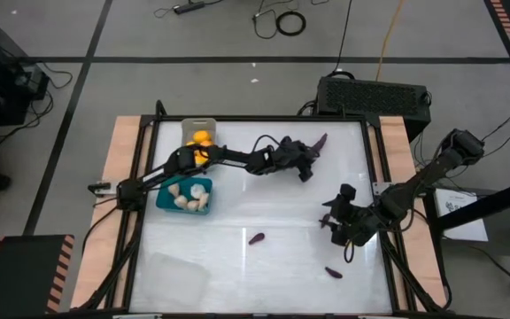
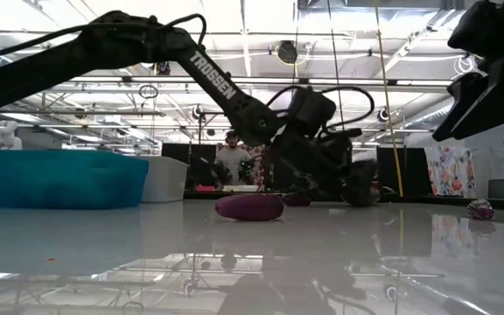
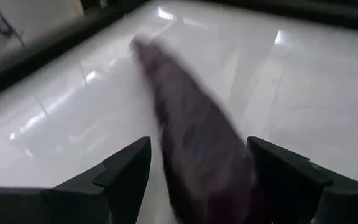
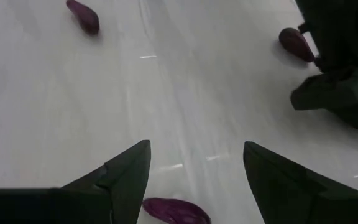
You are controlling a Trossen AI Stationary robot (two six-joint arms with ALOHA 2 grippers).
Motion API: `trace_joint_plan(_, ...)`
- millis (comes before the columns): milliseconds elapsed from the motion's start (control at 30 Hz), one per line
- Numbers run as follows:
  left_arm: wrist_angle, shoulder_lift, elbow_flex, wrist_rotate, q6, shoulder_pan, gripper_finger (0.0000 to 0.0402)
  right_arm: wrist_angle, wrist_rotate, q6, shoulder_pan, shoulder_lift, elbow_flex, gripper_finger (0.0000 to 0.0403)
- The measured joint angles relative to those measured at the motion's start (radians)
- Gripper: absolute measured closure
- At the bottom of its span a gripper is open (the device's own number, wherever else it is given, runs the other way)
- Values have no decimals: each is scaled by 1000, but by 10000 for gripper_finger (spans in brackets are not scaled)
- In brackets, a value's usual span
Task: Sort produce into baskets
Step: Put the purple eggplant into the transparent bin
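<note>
Glossy white tabletop (image 1: 264, 266), person (image 2: 232, 163) behind in low view. Left gripper (image 3: 197, 168) spread around large eggplant (image 3: 197, 155) near far edge; right gripper (image 4: 194, 171) open.

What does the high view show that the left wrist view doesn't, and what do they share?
Only the high view shows the grey basket of yellow fruits, the teal basket of pale bulbs, the clear basket, the right tool and three small eggplants. Only the left wrist view shows the open fingers straddling the large eggplant. Both show that eggplant, the left tool and the white table.
</note>
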Motion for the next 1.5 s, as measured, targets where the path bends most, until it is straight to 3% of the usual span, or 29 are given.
trace_joint_plan(167, -54, 0, 0, -2, -23, 9, 141, -23, 0, 3, 0, 0, 0, 154)
trace_joint_plan(433, -57, -5, 0, 23, -43, 5, 215, -21, 0, 17, -1, 0, 0, 154)
trace_joint_plan(567, -151, -47, 0, 48, -44, -5, 245, -19, -7, 66, -1, 0, 0, 154)
trace_joint_plan(733, -290, -147, 0, 110, -7, -24, 248, 16, -31, 167, 15, 0, 0, 154)
trace_joint_plan(967, -700, -361, 0, 135, 118, -82, 247, 152, -35, 189, 68, 14, 0, 154)
trace_joint_plan(1167, -1054, -572, 0, 132, 112, -148, 247, 291, -35, 185, 110, 75, 0, 154)
trace_joint_plan(1367, -1357, -733, 0, 130, -25, -244, 247, 444, -35, 99, 122, 181, 0, 154)
trace_joint_plan(1500, -1474, -796, -3, 129, -182, -333, 247, 562, -40, 12, 132, 254, 0, 154)
